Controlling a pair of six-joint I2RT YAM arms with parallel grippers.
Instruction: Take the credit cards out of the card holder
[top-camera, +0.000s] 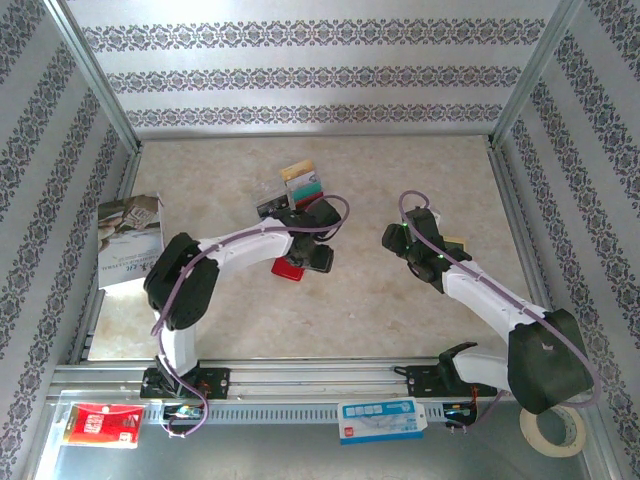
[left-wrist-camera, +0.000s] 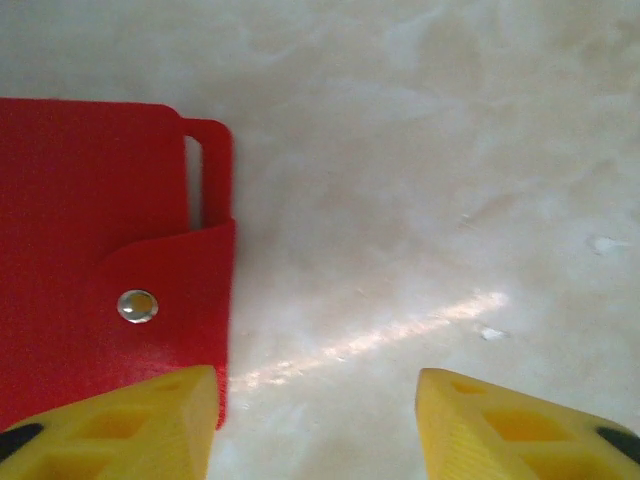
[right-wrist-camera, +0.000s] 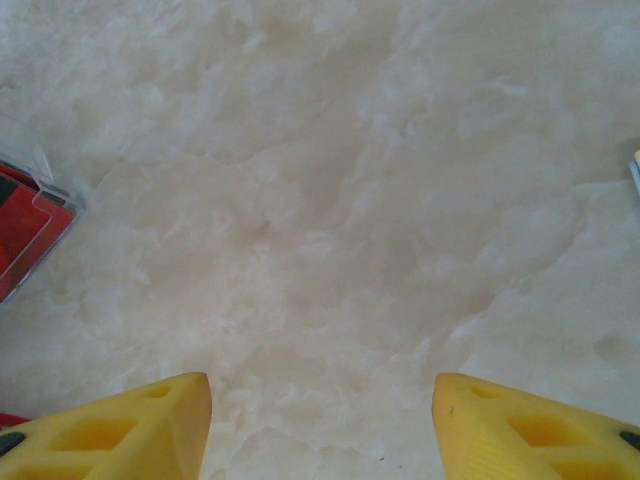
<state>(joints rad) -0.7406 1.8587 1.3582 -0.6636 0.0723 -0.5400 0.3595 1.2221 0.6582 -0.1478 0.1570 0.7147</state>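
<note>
Card holder (left-wrist-camera: 90, 230), illegibly small magazine (top-camera: 128, 240) print

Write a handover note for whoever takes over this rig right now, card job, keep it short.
Left tool: open, holding nothing, one finger over the card holder's edge.
Right tool: open, over bare table.
Card holder: flat on the table, tab snapped shut.
Done: no credit cards seen out of the holder yet.
To do: cannot tell whether any are inside; open it and check.

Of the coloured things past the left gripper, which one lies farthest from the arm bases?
The tan one, at the pile's far end; the teal one lies nearer.
</note>
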